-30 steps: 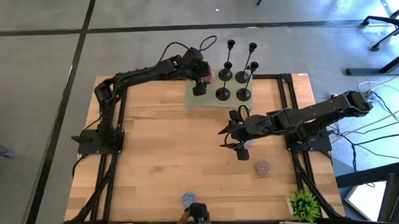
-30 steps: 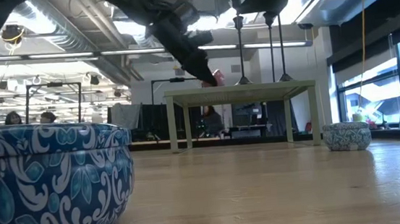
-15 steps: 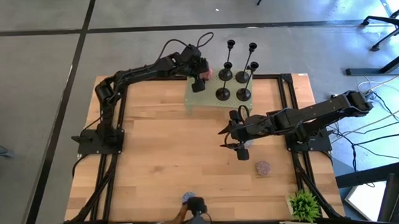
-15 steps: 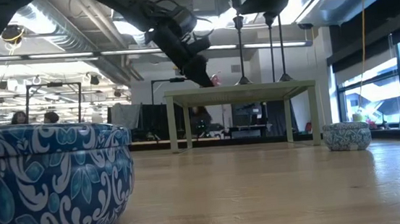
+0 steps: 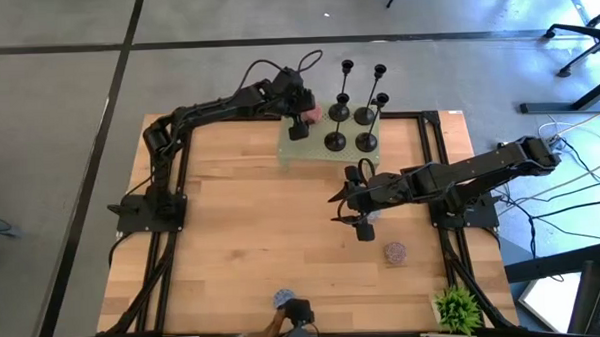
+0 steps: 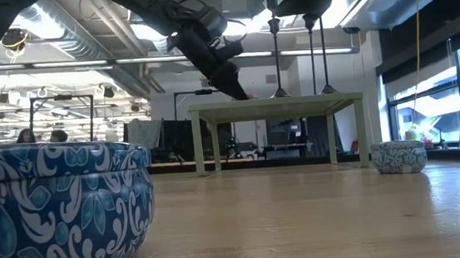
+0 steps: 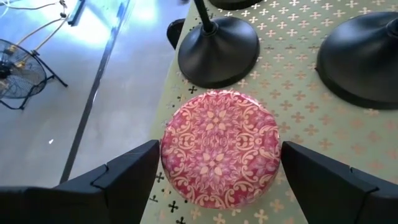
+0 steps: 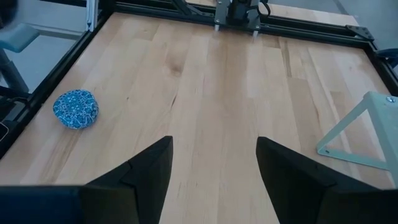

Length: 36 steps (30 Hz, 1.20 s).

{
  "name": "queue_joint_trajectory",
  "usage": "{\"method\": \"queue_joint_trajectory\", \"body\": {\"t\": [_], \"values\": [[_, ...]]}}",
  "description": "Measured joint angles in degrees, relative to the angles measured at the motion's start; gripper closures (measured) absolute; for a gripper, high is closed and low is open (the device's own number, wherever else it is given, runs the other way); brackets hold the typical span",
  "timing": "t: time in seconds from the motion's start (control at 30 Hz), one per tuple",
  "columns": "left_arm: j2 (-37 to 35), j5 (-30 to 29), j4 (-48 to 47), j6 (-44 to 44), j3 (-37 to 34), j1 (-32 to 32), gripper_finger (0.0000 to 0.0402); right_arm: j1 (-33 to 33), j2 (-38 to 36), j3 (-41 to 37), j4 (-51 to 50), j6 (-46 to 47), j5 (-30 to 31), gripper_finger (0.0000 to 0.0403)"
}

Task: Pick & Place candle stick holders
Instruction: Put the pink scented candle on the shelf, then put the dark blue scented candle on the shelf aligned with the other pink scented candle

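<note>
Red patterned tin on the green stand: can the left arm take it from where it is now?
Probably yes. The left gripper is open, with a finger on each side of the red tin, and nothing lies between them.

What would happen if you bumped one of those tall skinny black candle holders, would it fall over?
Probably it could tip. Each candle stick holder has a long thin stem over a small round base, so a knock up high would likely topple it. Low down, the wide flat base might just slide on the green raised stand.
</note>
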Motion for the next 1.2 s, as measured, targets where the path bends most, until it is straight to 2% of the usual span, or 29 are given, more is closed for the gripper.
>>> {"method": "queue_joint_trajectory", "body": {"t": [0.27,0.6,0.8,1.0,1.2], "values": [[-0.12,-0.5,3.6,-0.28,0.0,-0.15,0.0068,0.0,0.0,0.0,0.02,-0.14,0.0,0.0167],[-4.63,-0.1,-2.33,-7.83,-0.09,-1.76,0.0068,0.0,0.0,0.01,0.63,-0.14,0.1,0.0167],[-12.39,1.05,-11.19,-12.59,-0.09,-4.61,0.0068,0.0,0.0,0.01,2.82,1.03,3.11,0.0167],[-19.98,1.61,-21.57,-14.39,-0.07,-10.02,0.0068,-0.04,0.0,0.0,2.67,1.64,5.6,0.0167],[-21.33,11.79,-34.69,-17.96,-0.1,-16.88,0.0068,-0.04,0.0,-0.01,2.81,1.61,5.6,0.0167]]}}
